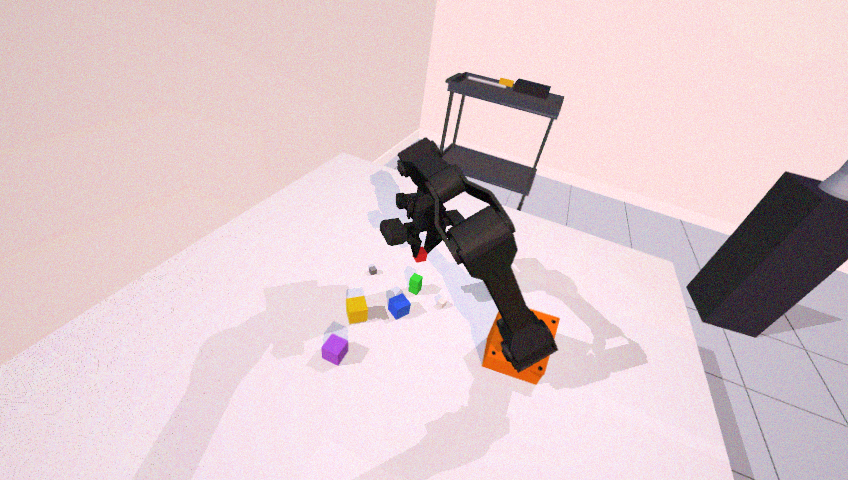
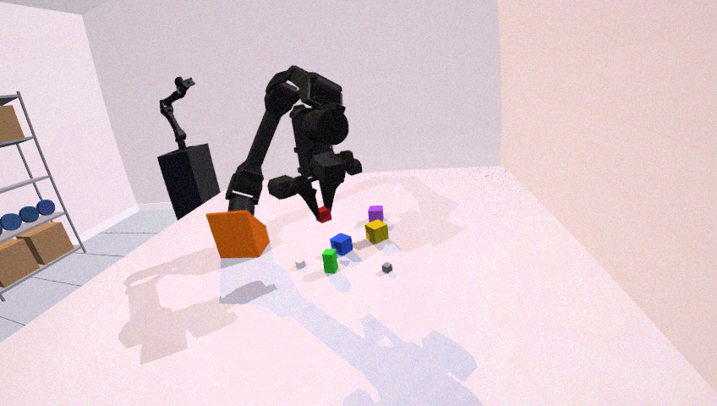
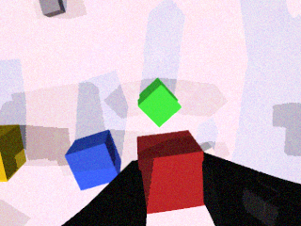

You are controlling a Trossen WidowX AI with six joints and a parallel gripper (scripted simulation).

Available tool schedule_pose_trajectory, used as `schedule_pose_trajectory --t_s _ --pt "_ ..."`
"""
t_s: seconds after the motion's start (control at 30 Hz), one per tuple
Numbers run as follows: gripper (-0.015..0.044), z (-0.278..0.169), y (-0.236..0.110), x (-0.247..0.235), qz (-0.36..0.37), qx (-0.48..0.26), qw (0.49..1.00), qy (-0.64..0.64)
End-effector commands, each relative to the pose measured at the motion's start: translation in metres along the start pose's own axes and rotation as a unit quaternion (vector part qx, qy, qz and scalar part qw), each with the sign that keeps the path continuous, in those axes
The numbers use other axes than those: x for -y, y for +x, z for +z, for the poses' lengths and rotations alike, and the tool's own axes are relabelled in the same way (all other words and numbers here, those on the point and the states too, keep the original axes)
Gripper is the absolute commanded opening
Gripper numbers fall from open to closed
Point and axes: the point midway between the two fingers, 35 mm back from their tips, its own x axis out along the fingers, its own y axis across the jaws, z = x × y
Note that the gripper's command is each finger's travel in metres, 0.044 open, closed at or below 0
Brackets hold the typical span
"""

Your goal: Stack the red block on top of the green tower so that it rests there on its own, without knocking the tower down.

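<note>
My gripper [image 1: 421,252] [image 2: 323,213] [image 3: 167,166] is shut on the red block [image 1: 421,255] [image 2: 324,215] [image 3: 172,172] and holds it in the air above the table. The green tower [image 1: 415,283] [image 2: 330,260] [image 3: 160,102] stands upright on the white table [image 1: 595,356] [image 2: 503,301], two small green blocks high. It is below and a little ahead of the red block; in the wrist view it shows just beyond the block's far edge.
A blue cube [image 1: 398,305] [image 2: 342,243] [image 3: 94,158] stands close beside the tower. A yellow cube [image 1: 357,308] [image 2: 376,231] [image 3: 9,151] and a purple cube [image 1: 335,348] [image 2: 374,212] are farther off. Two tiny grey cubes [image 1: 373,270] [image 2: 386,267] [image 3: 52,4] lie nearby. The arm's orange base [image 1: 517,356] [image 2: 237,233] stands behind.
</note>
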Motion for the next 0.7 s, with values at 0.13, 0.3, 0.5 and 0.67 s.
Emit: schedule_pose_trajectory --t_s 0.13,0.3,0.5,0.67 --pt "0.0 0.009 0.009 0.009 -0.001 0.0 1.0 -0.003" --pt "0.0 0.009 0.034 0.008 -0.001 0.0 1.0 -0.003" --pt "0.0 0.009 0.043 0.006 -0.001 0.0 1.0 -0.003" --pt "0.0 0.009 0.063 0.006 0.0 0.0 1.0 -0.003"
